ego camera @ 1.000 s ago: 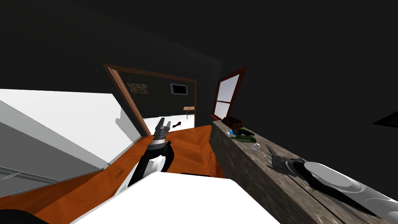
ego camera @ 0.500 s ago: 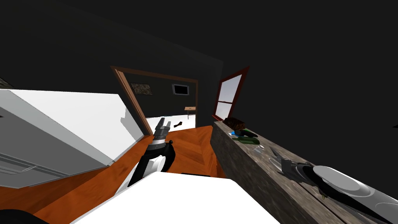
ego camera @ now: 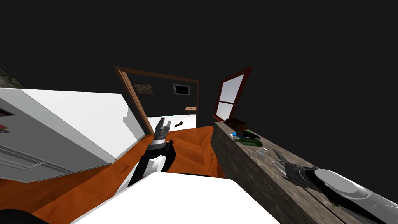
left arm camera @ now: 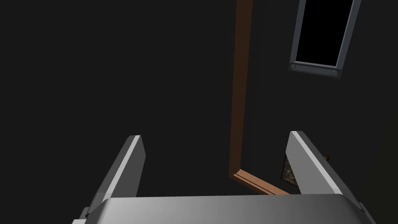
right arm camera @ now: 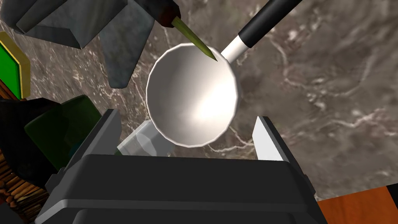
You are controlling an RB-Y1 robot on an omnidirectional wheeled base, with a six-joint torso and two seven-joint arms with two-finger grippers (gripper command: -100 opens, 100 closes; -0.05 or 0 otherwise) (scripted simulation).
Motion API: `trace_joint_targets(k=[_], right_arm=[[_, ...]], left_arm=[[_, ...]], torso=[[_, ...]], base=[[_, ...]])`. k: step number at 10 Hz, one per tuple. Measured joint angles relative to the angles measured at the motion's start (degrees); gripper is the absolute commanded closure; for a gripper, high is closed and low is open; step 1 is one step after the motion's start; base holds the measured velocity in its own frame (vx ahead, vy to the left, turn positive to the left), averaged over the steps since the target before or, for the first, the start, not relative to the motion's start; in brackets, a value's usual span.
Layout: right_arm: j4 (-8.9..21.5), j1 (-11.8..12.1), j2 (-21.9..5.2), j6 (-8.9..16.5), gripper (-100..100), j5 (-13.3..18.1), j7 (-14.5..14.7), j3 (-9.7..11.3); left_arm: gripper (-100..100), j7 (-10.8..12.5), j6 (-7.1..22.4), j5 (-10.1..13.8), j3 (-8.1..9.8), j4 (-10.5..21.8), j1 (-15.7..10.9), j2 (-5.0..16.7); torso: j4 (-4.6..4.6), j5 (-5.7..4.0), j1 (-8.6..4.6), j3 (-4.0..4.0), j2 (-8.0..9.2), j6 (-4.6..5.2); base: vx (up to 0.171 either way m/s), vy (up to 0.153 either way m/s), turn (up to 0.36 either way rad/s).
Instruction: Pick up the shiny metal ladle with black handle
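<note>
Dark walls are closing in around an orange-brown wooden floor (ego camera: 97, 182) laid in a herringbone pattern. At far left a big, flat-sided white cabinet (ego camera: 70, 116) is standing on it. Next, a brown wooden door frame (ego camera: 130, 97) is opening onto a farther room with a white floor. In front of it the left gripper (ego camera: 162, 126) is hanging over the floor, its two thin grey fingers (left arm camera: 128, 163) standing wide apart and holding nothing.

Further right, a window with a red-brown frame (ego camera: 229, 95) is showing pale. Below it a long counter of grey-brown veined stone (ego camera: 241, 167) is running off to the right. On its far end a brown woven basket (ego camera: 236, 123) is sitting; I cannot tell what is lying in it. Just beside it a black rounded lump (ego camera: 248, 134) and a dark green bottle (ego camera: 248, 142) are lying, then a small clear faceted glass (right arm camera: 142, 140).

Over the near counter the right gripper (right arm camera: 186, 116) is hovering, jaws spread. The shiny metal ladle (right arm camera: 192, 95) is lying on the stone under it, its round polished bowl showing between the two fingers with a gap on each side, its rim just beside the clear glass. A white neck is joining the bowl to a straight black handle (right arm camera: 268, 17) pointing away from the gripper. An olive-green pointed tip (right arm camera: 194, 39) is reaching over the bowl's rim.
</note>
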Motion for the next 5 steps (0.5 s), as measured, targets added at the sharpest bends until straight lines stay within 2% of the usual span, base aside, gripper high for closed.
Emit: trace_joint_targets(k=[1,5], right_arm=[[0.15,-0.10,0.16,0.21,100,0.02,0.18,0.10],[0.17,0.02,0.35,0.00,100,-0.04,0.03,0.18]], left_arm=[[0,0.00,0.00,0.00,0.00,0.00,0.00,0.00],[0,0.00,0.00,0.00,0.00,0.00,0.00,0.00]], torso=[[0.00,0.01,0.03,0.01,0.02,0.03],[0.07,0.20,0.16,0.06,0.07,-0.08]], base=[[0.000,0.000,0.000],[-0.001,0.002,-0.003]])
